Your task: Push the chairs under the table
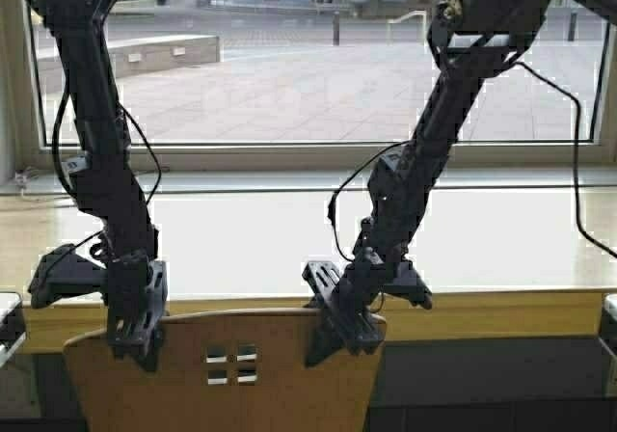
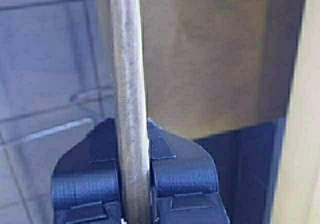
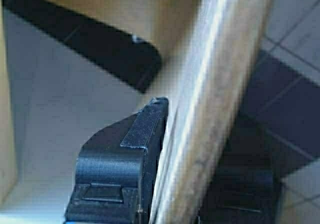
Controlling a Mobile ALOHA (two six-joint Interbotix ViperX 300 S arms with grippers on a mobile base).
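A tan plywood chair with four small square cutouts stands at the bottom of the high view, its backrest top close to the table's yellowish front edge. My left gripper is shut on the backrest's top edge near its left corner. Clamped on the same edge near the right corner is my right gripper, one dark finger pressed against each face. The chair seat shows in both wrist views.
The table's glossy pale top runs across the view below a wide window. Dark floor shows to the right of the chair. Grey objects sit at the left and right margins.
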